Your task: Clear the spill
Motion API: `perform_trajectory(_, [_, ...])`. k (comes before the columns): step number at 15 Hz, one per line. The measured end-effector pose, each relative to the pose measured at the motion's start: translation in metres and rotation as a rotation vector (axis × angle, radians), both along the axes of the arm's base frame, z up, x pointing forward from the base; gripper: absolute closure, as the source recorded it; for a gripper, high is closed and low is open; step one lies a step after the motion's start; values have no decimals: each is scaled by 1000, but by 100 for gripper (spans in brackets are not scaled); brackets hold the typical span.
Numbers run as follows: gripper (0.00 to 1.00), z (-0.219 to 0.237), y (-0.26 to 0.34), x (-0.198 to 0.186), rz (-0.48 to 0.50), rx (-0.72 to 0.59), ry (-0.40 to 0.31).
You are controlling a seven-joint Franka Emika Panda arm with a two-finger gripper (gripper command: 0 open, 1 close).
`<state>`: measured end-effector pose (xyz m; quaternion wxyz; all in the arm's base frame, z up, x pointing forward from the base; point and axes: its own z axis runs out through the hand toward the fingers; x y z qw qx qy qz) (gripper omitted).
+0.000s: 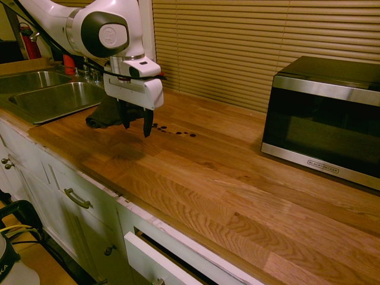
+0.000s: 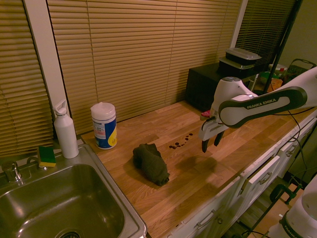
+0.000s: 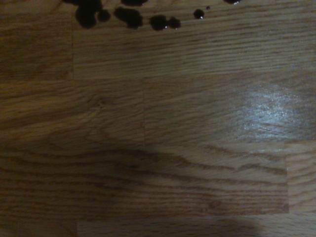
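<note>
Several small dark drops, the spill point(image 1: 176, 130), lie mid-frame on the worktop point(image 1: 237, 196); liquid, not graspable. The soft, light cloth point(image 2: 151, 163) can be pinched at its bunched top. The tool point(image 1: 136, 126) hangs wide open, empty.

One exterior camera looks along the counter point(image 1: 237, 196) from its front edge toward the sink; the other faces back from above, sink point(image 2: 59, 208) nearest. Both share the spill point(image 1: 175, 130). The wrist camera looks straight down, close.
</note>
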<state>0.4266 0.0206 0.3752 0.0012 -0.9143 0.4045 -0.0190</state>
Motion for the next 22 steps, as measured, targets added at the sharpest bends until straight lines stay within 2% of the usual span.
perform_trajectory(8, [0, 9, 21, 4, 39, -4, -24])
perform_trajectory(16, [0, 55, 112, 18, 94, 13, -119])
perform_trajectory(22, [0, 57, 197, 36, 126, 38, -119])
